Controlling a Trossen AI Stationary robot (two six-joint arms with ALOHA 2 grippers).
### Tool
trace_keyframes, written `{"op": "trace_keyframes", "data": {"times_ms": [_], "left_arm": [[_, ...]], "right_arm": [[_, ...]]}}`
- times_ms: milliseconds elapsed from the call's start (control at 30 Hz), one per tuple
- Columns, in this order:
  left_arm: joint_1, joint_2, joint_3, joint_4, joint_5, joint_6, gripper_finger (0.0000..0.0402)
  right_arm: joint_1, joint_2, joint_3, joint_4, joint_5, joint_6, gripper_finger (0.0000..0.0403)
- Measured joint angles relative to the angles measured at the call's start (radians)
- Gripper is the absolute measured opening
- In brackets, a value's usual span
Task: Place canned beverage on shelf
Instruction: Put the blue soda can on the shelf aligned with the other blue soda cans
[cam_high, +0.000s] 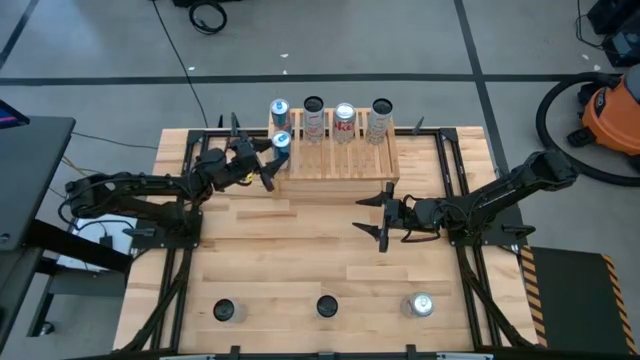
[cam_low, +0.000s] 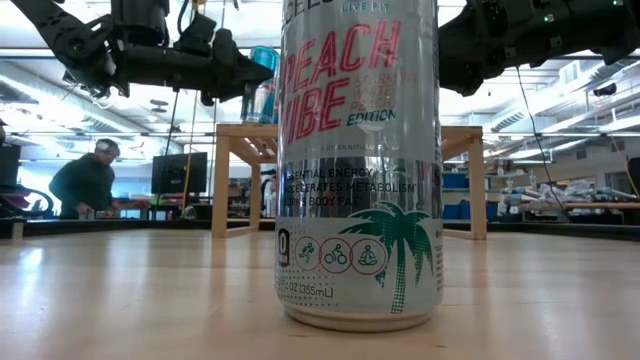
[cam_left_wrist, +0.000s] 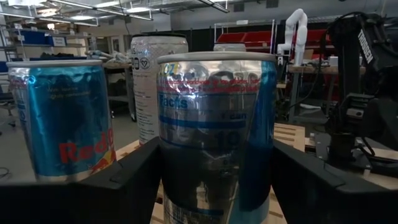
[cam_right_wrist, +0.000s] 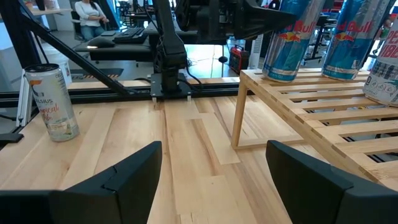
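Note:
The shelf (cam_high: 340, 155), a low light-wood slatted rack, stands at the table's far middle. Three cans stand along its far edge, and a blue can (cam_high: 279, 108) stands at its far left corner. My left gripper (cam_high: 272, 150) is shut on another blue and silver can (cam_high: 281, 142) at the shelf's left end, in front of that corner can. The held can fills the left wrist view (cam_left_wrist: 214, 137). In the right wrist view its base (cam_right_wrist: 280, 77) sits at the slats. My right gripper (cam_high: 385, 215) is open and empty over the table, near the shelf's front right. My left gripper pinches the can's wall between its two fingers (cam_left_wrist: 127, 180), one on each side, about mid-height. The fingers come level from the table's left. The can stands upright, with its base (cam_right_wrist: 280, 77) at the shelf's slats; whether it rests on them I cannot tell.
Three cans stand near the table's near edge: one at the left (cam_high: 224, 311), one in the middle (cam_high: 327, 306), one at the right (cam_high: 421, 305). One of them, a large silver can (cam_low: 358, 160), blocks much of the low view. A person (cam_low: 85, 185) is in the room behind.

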Motion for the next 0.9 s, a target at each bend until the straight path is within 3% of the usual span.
{"op": "trace_keyframes", "data": {"times_ms": [900], "left_arm": [[0.001,0.0,0.0,-0.003,-0.001,0.005,0.027]], "right_arm": [[0.0,0.0,0.0,0.0,0.0,0.0,0.0297]]}}
